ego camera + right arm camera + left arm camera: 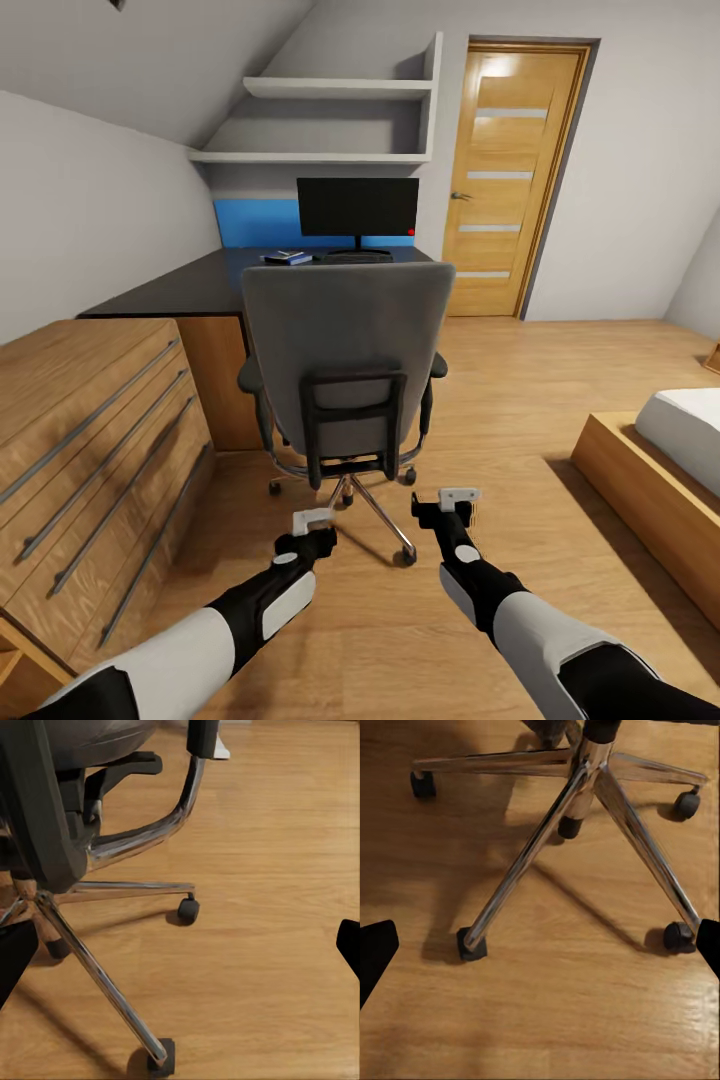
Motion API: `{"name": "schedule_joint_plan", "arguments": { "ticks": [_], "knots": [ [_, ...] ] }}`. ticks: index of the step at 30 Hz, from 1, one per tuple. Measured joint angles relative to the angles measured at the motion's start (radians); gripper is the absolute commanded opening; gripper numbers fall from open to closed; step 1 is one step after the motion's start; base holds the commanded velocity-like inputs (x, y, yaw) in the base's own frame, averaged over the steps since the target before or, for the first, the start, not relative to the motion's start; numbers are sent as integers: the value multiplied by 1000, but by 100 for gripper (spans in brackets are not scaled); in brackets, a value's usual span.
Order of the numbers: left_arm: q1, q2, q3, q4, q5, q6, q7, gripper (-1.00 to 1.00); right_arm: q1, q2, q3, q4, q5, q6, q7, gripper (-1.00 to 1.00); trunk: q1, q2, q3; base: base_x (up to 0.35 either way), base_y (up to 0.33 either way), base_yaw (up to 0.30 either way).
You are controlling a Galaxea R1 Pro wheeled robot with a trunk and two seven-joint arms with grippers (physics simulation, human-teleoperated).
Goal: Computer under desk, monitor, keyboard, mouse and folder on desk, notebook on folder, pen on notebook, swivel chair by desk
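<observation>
- I see the swivel chair [345, 350] from the back, facing the table [190, 285]; its seat sits just in front of the table edge.
- Monitor [357, 208] upright on the table against the blue back panel [255, 222]; keyboard [357, 257] lies just in front of its stand.
- Blue folder [288, 258] flat on the table, left of the keyboard; something small lies on top, too small for me to identify.
- Left tool [312, 522] hovers low behind the chair's chrome base [577, 817], fingers spread wide, holding nothing.
- Right tool [458, 500] beside the base on the other side, fingers wide apart too, empty.
- Light-wood drawer cabinet [90, 450] on my left, bed [670, 450] at right, wooden door [510, 180] beyond the table.
</observation>
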Motion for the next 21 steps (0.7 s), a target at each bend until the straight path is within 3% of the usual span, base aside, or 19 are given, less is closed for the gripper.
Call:
{"name": "schedule_joint_plan", "arguments": {
  "ticks": [5, 9, 16, 21],
  "knots": [
    [0, -50, -6, -47, -15, 4, 14, 100, 1, 24, 2, 2, 3, 0, 2, 100, 0, 0, 0, 0, 0, 0],
    [0, -68, -6, -117, -27, 8, 123, 100, 2, 33, 2, 1, 24, 0, 3, 100, 0, 0, 0, 0, 0, 0],
    [0, -64, -3, -140, -28, 0, 180, 100, 4, 35, 1, 0, 36, -2, 6, 100, 0, 0, 0, 0, 0, 0],
    [0, -33, 2, -144, -29, -3, 188, 100, 6, 35, 2, 0, 54, -10, 7, 100, 0, 0, 0, 0, 0, 0]
  ]
}}
